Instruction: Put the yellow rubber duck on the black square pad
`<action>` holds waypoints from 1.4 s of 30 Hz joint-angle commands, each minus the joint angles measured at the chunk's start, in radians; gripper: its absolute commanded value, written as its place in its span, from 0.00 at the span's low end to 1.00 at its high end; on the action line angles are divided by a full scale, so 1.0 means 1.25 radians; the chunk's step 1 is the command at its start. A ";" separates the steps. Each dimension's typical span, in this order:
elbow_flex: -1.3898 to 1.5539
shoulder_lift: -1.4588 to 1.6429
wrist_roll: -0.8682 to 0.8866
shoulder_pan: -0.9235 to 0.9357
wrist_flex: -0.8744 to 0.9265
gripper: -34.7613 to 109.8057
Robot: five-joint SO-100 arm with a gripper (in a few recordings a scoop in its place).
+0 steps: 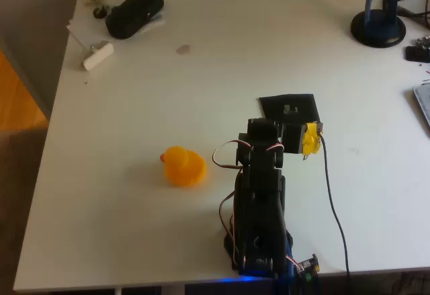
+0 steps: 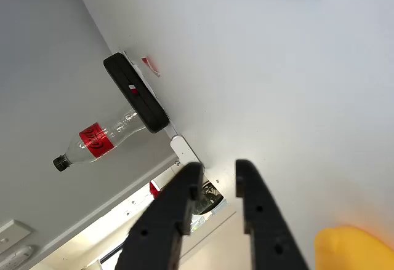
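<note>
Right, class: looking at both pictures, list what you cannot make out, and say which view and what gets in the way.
- The black square pad: in the overhead view its lower edge is covered by the arm.
- The yellow rubber duck: in the wrist view it is cut off by the corner and blurred.
- The gripper: from overhead its fingertips are too small to judge.
- The small clutter at the table's corner is too tiny to identify.

Count: 1 yellow rubber duck (image 1: 183,166), 1 black square pad (image 1: 290,106), 1 black pouch (image 1: 135,11), 1 plastic bottle (image 2: 98,138), 1 white block (image 1: 98,55), 1 blue stand (image 1: 380,19).
</note>
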 commanded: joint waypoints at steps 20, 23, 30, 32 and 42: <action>0.012 0.022 -0.012 0.001 -0.004 0.28; 0.010 0.022 -0.012 0.004 -0.010 0.28; -0.021 0.022 -0.012 0.006 -0.015 0.28; -0.065 0.022 -0.012 0.007 -0.015 0.28; -0.324 -0.029 -0.012 0.000 -0.013 0.28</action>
